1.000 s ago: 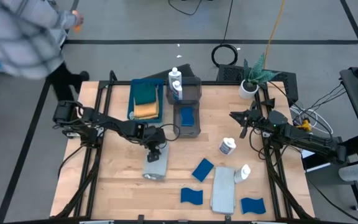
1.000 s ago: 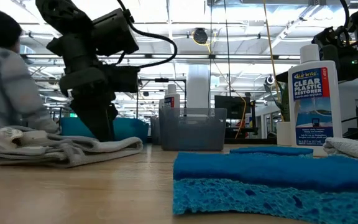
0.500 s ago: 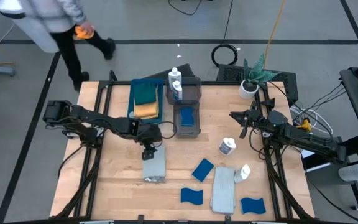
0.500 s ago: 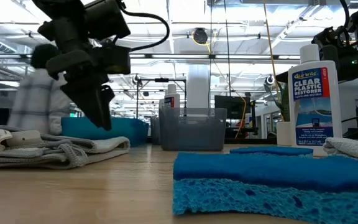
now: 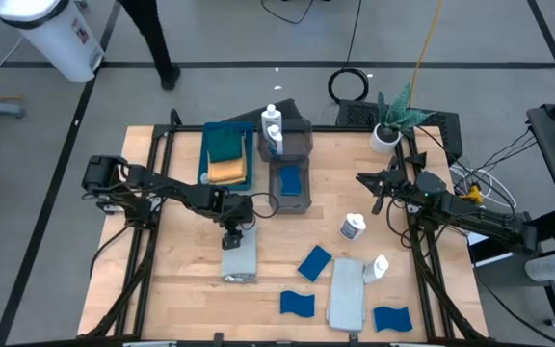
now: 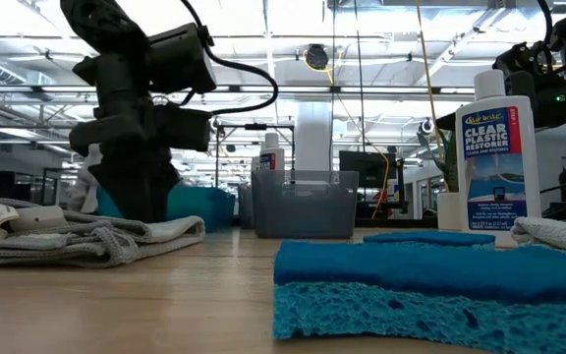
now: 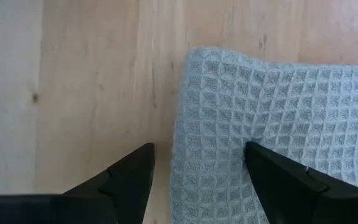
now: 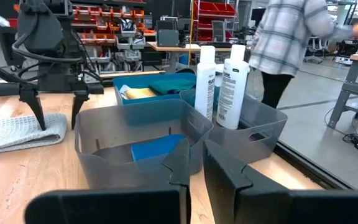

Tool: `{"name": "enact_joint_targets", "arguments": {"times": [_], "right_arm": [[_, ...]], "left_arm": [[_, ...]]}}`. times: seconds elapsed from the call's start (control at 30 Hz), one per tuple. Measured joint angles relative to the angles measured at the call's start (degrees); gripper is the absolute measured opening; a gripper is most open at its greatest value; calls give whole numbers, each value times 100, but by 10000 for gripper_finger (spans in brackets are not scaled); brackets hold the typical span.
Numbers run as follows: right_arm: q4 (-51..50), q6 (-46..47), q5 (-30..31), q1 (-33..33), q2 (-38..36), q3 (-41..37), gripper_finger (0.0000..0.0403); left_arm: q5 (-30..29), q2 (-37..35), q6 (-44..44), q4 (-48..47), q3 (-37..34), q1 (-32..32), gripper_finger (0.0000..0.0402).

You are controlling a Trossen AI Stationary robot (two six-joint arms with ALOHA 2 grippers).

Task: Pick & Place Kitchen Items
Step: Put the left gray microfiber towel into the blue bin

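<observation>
Since half a second ago, left gripper [image 5: 240,228] has descended; released fingers [image 7: 126,180] straddle the light grey cloth [image 5: 241,255] edge, its long axis running away beneath them. Right gripper [image 5: 378,198] waits clenched.

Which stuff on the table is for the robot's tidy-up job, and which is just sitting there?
For the job:
grey cloth
second grey cloth
blue sponges
white bottles
orange cloth
green cloth

Just there:
potted plant
blue tray
grey bins
</observation>
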Motion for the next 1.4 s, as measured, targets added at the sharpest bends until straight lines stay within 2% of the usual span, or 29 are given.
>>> {"name": "enact_joint_targets", "arguments": {"times": [0.1, 0.2, 0.4, 0.5, 0.67, 0.93, 1.1, 1.4], "right_arm": [[0, 0, 0, 2, 0, 0, 20], [-2, 0, 0, 2, 0, 1, 20], [0, 0, -1, 1, 0, 1, 20], [0, 0, 0, 2, 2, 0, 20], [2, 0, -1, 1, 0, 0, 20], [0, 0, 0, 0, 0, 2, 20], [1, 0, -1, 0, 0, 1, 20], [2, 0, 0, 1, 0, 1, 20]], "left_arm": [[152, -40, 7, 3, -6, -2, 255], [226, -42, 7, 14, -9, 3, 231], [369, -26, 11, 68, -17, -6, 125], [187, -26, -119, 99, -18, -16, 70], [98, 13, -57, 207, -16, -19, 18], [-389, -152, -161, 255, -25, -162, 18], [-1064, -384, -160, 221, -47, -297, 18], [-1135, -487, -162, 281, -47, -329, 18]]}}
